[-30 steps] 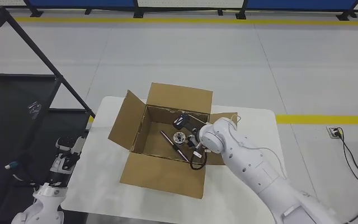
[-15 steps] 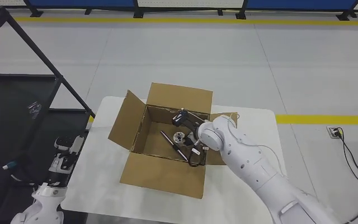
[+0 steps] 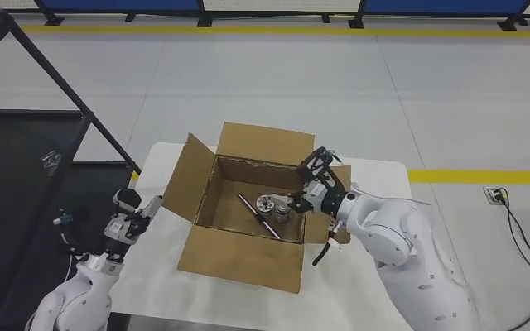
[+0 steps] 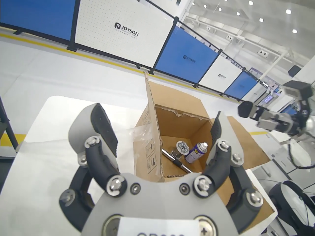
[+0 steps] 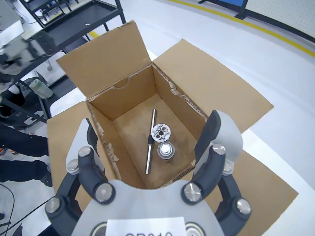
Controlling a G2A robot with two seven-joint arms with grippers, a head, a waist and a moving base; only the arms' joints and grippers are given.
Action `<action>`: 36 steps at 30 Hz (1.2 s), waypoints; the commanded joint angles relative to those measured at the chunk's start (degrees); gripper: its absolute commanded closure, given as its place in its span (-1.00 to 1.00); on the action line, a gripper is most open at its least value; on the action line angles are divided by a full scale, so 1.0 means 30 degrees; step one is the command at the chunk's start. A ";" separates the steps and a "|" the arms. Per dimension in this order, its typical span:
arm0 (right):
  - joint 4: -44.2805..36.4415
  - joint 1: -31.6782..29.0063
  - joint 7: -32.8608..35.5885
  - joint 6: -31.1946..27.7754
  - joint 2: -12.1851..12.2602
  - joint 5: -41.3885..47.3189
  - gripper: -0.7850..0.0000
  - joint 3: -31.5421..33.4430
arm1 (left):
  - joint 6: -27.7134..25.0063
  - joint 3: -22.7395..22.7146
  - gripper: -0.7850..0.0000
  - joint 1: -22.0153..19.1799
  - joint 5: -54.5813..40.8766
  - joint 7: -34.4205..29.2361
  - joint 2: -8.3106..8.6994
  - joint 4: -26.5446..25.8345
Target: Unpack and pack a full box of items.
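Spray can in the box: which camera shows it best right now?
Left wrist view: the spray can stands upright, blue side and white cap unobstructed. The right wrist view looks straight down on the can, showing just its top; the top view shows it very small.

Counting from my end: one cardboard box point(image 5: 133, 92), and I see three items inside that box, one of each kind. One metal rod point(image 5: 150, 141), one round metal disc point(image 5: 161, 133), one spray can point(image 5: 166, 151). No duplicates as far as I can tell.
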 commanded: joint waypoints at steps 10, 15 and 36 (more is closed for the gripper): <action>0.0558 -0.0302 -0.1068 0.0840 0.0039 0.0944 -1.00 0.0779 | -0.0235 0.2023 -1.00 -0.1561 0.0125 -0.1238 -0.0041 0.0927; 0.0963 -0.1340 -0.1257 0.0916 0.0343 0.4597 -1.00 0.3620 | -0.0293 0.2612 -1.00 -0.1557 0.0116 -0.1568 -0.0053 0.0557; 1.1092 0.1449 0.7155 -0.0875 0.1341 1.5654 -1.00 0.6792 | 0.0697 0.6582 -1.00 -0.4035 -0.0760 -0.3950 -0.0381 0.2316</action>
